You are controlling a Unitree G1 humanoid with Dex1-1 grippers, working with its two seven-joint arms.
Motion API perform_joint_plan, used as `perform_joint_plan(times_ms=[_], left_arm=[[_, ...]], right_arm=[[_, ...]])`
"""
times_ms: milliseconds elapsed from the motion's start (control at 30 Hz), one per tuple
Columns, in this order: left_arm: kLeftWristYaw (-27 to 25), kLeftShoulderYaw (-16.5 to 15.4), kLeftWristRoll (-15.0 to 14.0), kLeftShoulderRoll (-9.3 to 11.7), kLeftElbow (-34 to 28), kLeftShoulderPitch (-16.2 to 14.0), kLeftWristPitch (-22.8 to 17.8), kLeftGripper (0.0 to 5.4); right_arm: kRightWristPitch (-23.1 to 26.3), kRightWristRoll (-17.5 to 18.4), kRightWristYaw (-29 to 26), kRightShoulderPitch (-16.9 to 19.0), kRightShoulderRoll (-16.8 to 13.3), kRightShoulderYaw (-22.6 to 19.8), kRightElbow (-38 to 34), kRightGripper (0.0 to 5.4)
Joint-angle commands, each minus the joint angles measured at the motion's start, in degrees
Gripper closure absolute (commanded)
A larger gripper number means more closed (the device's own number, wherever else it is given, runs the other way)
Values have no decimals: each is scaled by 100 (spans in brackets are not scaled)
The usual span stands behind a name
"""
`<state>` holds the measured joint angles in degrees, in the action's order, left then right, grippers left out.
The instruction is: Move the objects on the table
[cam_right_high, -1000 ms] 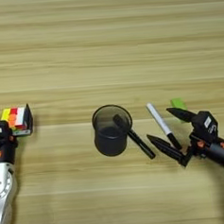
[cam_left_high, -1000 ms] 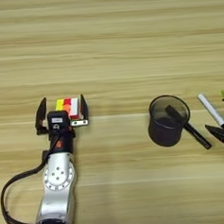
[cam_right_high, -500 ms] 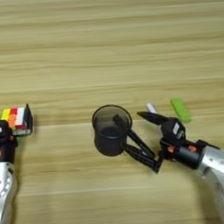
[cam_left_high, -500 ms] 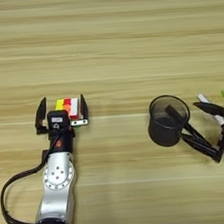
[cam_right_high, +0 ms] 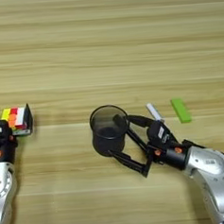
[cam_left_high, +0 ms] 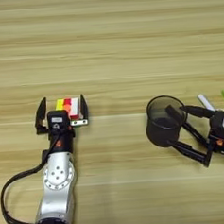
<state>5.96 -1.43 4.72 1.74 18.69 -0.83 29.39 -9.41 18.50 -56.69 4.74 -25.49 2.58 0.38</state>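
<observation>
One pen cup (cam_right_high: 107,130) stands upright toward the table's (cam_right_high: 104,48) right side, the right pincer (cam_right_high: 128,142) spread wide against it. One puzzle cube (cam_left_high: 69,109) sits between the left pincer's (cam_left_high: 61,113) open fingers. One green block (cam_right_high: 180,110) and one white stick (cam_right_high: 154,112) lie beyond.

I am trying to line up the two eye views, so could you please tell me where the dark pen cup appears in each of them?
Left eye view: the pen cup stands right of centre, with the right gripper open beside its right wall.
Right eye view: the pen cup stands just left of centre, below mid-height.
Shared landmark: the puzzle cube, at the left gripper, lies at the left edge in the right eye view.
</observation>
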Motion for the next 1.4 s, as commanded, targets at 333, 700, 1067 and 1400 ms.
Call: perform_joint_plan(times_ms=[333,700,1067,1400], left_arm=[[-3,17,70,21,-94,-36,-79,0],[4,23,75,14,-153,-79,-95,0],[1,16,69,20,-168,-89,-103,0],[0,13,70,22,-179,-107,-97,0]], right_arm=[[-240,-219,145,-377,169,174,385,3],[-325,-324,123,-481,229,412,474,3],[-395,-413,195,-714,413,507,818,3],[-440,-477,244,-820,536,604,959,3]])
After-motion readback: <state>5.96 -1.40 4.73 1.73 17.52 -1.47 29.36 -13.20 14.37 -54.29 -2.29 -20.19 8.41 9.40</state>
